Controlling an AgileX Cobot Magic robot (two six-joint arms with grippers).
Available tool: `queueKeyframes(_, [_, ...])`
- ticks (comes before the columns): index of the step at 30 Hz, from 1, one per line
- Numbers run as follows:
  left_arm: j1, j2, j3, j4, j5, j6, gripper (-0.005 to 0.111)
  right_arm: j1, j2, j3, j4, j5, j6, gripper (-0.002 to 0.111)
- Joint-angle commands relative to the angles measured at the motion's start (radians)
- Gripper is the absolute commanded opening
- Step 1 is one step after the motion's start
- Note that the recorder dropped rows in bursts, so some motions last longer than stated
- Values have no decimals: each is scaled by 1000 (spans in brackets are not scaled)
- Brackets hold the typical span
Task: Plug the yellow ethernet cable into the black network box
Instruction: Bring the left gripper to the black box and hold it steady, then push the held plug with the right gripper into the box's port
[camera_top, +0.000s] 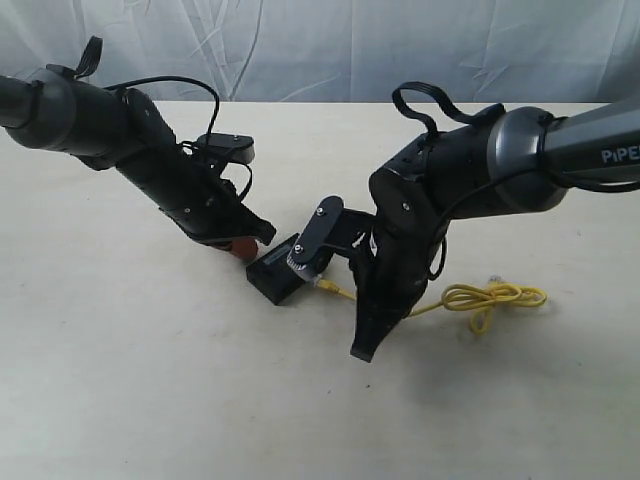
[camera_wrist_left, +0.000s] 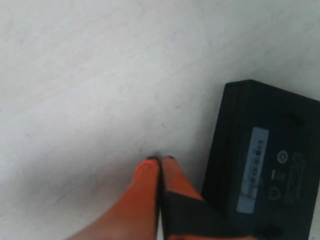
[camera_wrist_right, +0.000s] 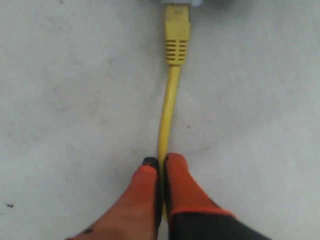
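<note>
**What's around me: table & backdrop**

Tabletop (camera_top: 140, 400) under me is off-white and matte, w/ faint grey scuffs & smudges showing close up in both wrist views. A few tiny dark specks (camera_wrist_right: 9, 205) sit on it in the right wrist view. Soft grey shadows lie on it in the ext. view. Beyond the far table edge hangs a cloth backdrop (camera_top: 300, 45), pale bluish-white, wrinkled & creased.

Cream tabletop (camera_top: 120, 380); wrinkled white backdrop (camera_top: 300, 50)

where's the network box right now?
Exterior view, near centre: the black box lies just right of the left gripper, with the yellow cable reaching its right side.
</note>
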Motion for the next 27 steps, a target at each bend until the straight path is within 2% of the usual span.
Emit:
queueKeyframes(1, [-4, 2, -2, -18, 16, 21, 0, 0, -6, -5, -5, -6, 12, -1])
queueKeyframes(6, [-4, 2, -2, -101, 32, 104, 0, 0, -1, -5, 15, -25, 12, -1])
queueKeyframes(19, [-4, 2, -2, -101, 33, 107, 0, 0, 16, -5, 98, -21, -30, -1])
queueKeyframes(27, [-4, 2, -2, -90, 33, 107, 0, 0, 11, -7, 82, -25, -28, -1])
